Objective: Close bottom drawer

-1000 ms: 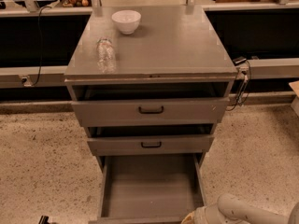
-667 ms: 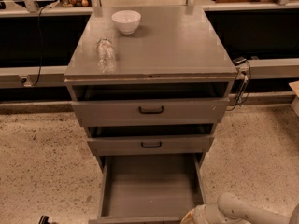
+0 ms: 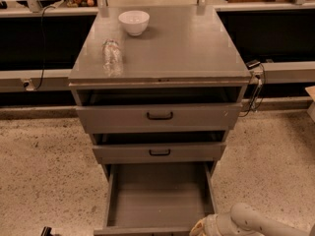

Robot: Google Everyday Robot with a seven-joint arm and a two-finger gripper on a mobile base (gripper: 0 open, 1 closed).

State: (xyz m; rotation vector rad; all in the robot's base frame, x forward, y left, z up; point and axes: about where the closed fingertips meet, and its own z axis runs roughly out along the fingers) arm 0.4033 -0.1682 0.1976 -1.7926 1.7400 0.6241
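Note:
The bottom drawer (image 3: 157, 195) of the grey metal cabinet (image 3: 162, 53) is pulled far out. Its plain grey box is empty and its front lies at the bottom edge of the camera view, with the handle out of sight. My gripper (image 3: 199, 228) is at the bottom edge, at the drawer's front right corner, mostly cut off by the frame. The white arm (image 3: 246, 219) runs off to the lower right behind it.
The middle drawer (image 3: 160, 152) and top drawer (image 3: 160, 115) stand slightly open. A white bowl (image 3: 134, 21) and a clear plastic bottle (image 3: 112, 57) lying on its side are on the cabinet top. A cable (image 3: 255, 90) hangs at its right side. Speckled floor lies on both sides.
My arm and gripper have shifted slightly left along the drawer's front right corner. The bottom drawer has moved slightly inward.

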